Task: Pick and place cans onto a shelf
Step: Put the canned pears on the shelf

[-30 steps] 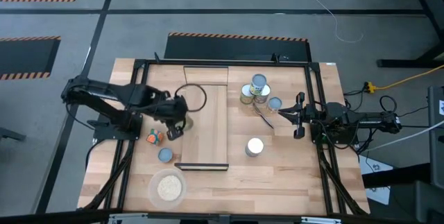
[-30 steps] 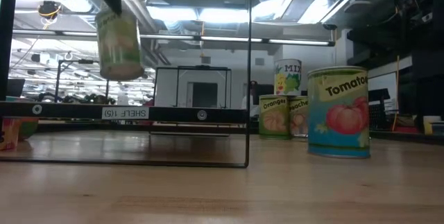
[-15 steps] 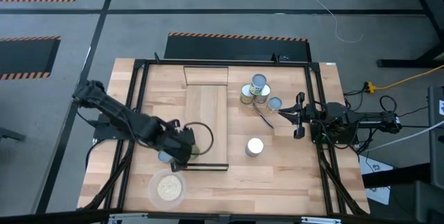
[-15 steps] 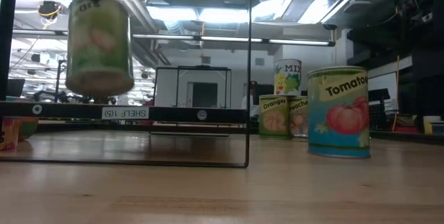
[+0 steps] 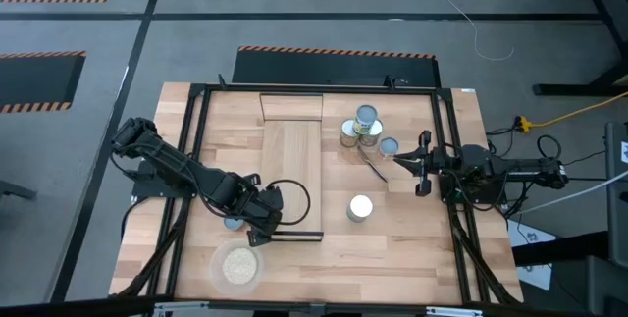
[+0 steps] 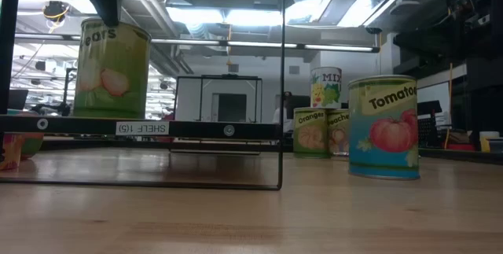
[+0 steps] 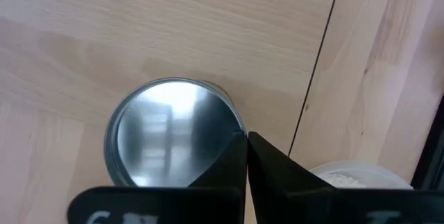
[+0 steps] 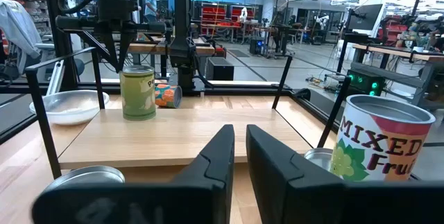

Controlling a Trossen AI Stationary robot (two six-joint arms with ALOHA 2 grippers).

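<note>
I have the left gripper [image 5: 270, 211] over the shelf [image 5: 292, 155], at the end closed off by the dark strip [image 5: 287, 235]. In the left wrist view its fingers [image 7: 232, 165] are drawn almost together, with only a sliver of a gap. Their tips sit right at the rim of the pears can [image 7: 173, 130], and as far as I can make out they are pinching that rim. The pears can stands upright at that same end of the shelf, its long axis vertical and its silvery top facing straight up. In the low view its green label reads the right way up, and its base is hidden behind the strip, so I cannot tell whether it is fully seated on the board. Just off the shelf's long edge on the left arm's side, a blue-grey-topped can [image 5: 232, 223] stands on the worktop [image 5: 392, 248], partly under the arm, with the dish of grains [image 5: 235, 266] beyond the shelf's strip end. On the shelf's other side a white-topped can [image 5: 360, 207] stands alone, upright. A cluster of cans [image 5: 363, 126] stands nearer the shelf's raised-panel end, one stacked on top. The right gripper [image 5: 423, 165] waits well off that side of the shelf, empty, its fingers nearly together.
</note>
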